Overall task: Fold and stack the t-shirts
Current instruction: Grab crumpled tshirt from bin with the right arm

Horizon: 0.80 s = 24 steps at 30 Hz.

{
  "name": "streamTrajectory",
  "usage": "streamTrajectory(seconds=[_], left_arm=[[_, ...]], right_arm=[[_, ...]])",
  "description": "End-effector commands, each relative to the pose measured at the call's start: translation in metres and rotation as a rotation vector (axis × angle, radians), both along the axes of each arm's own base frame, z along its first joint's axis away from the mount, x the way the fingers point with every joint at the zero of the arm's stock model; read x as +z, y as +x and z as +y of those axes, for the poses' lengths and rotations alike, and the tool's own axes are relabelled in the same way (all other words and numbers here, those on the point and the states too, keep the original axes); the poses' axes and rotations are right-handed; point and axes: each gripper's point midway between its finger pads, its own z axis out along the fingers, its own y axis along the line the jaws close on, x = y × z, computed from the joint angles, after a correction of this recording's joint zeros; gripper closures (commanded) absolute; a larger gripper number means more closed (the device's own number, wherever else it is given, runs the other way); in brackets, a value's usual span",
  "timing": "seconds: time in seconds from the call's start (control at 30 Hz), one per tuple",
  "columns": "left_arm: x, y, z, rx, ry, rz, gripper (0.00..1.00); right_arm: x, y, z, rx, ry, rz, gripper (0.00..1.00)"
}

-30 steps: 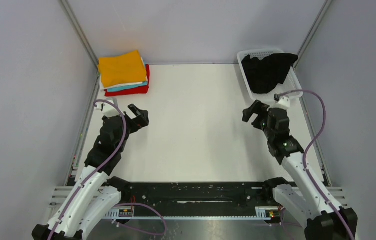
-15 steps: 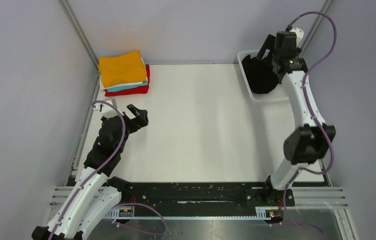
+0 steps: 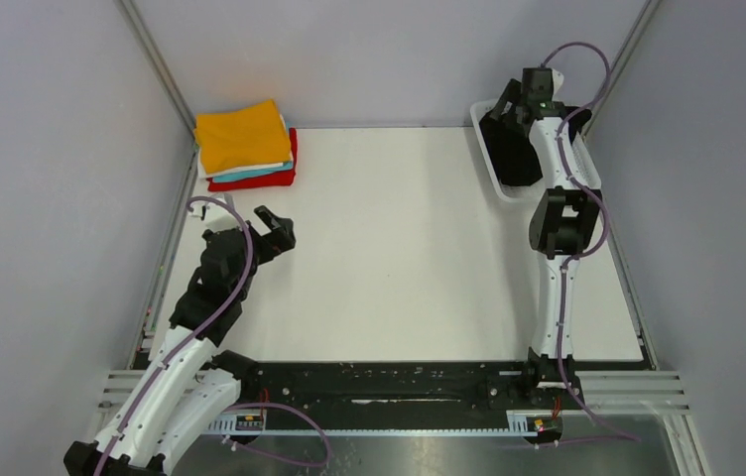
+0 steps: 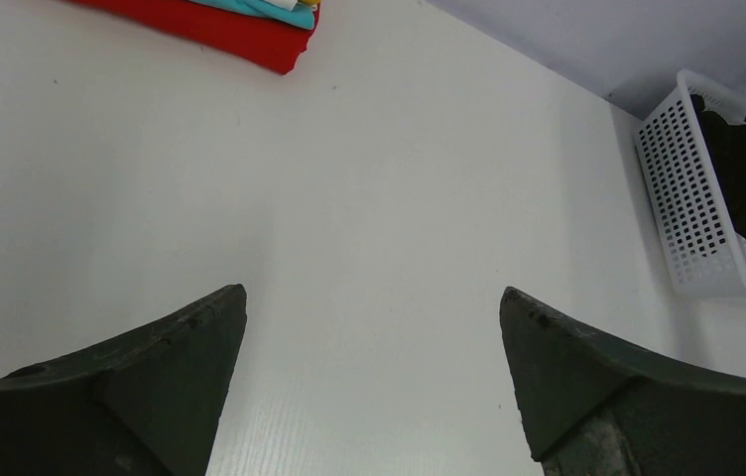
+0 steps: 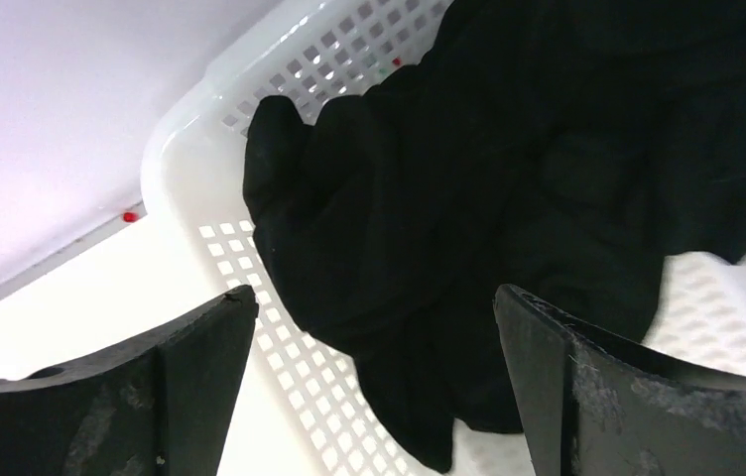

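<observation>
A robot lab test cell, shown by grey walls, aluminium frame posts and white table

Black t-shirt cut off at top edge, lower stacked shirts mostly hidden under orange t-shirt

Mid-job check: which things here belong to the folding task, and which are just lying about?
Job: crumpled black cloth t-shirt; folded stack of orange, white, teal and red shirts.
Just there: white plastic mesh basket; white tabletop.
</observation>
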Motion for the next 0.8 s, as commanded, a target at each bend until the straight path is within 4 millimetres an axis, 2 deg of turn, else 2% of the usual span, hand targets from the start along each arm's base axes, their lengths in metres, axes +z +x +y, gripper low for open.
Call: streamTrajectory(seconds=[0.0, 0.13, 0.2, 0.27, 0.37, 0.53, 0.63, 0.7, 0.77], left_arm=[[0.009, 0.008, -0.002, 0.003, -0.020, -0.039, 0.01], [0.009, 0.007, -0.003, -0.002, -0.020, -0.040, 0.01], [0.009, 0.007, -0.002, 0.003, -0.020, -0.044, 0.01], [0.009, 0.006, 0.000, 0.011, -0.018, -0.047, 0.01], [0.009, 0.006, 0.001, 0.014, -0.019, -0.051, 0.01], [0.007, 0.007, 0.000, 0.017, -0.021, -0.046, 0.01], [0.006, 0.007, -0.001, 0.014, -0.020, -0.040, 0.01], [0.004, 0.008, -0.001, 0.013, -0.018, -0.032, 0.01], [0.004, 0.009, -0.001, 0.013, -0.017, -0.030, 0.01]], right_arm=[[0.001, 0.038, 0.008, -0.057, 0.286, -0.165, 0.02], [-0.015, 0.064, 0.042, 0.010, 0.526, -0.226, 0.07], [-0.030, 0.068, 0.048, -0.001, 0.573, -0.203, 0.07], [-0.054, 0.063, 0.041, -0.078, 0.572, -0.148, 0.06], [-0.078, 0.050, 0.024, -0.204, 0.529, -0.094, 0.07], [-0.096, 0.052, 0.021, -0.241, 0.524, -0.084, 0.13], [-0.096, 0.066, 0.031, -0.189, 0.575, -0.117, 0.31], [-0.082, 0.082, 0.046, -0.082, 0.630, -0.191, 0.48], [-0.071, 0.087, 0.054, -0.028, 0.655, -0.220, 0.67]])
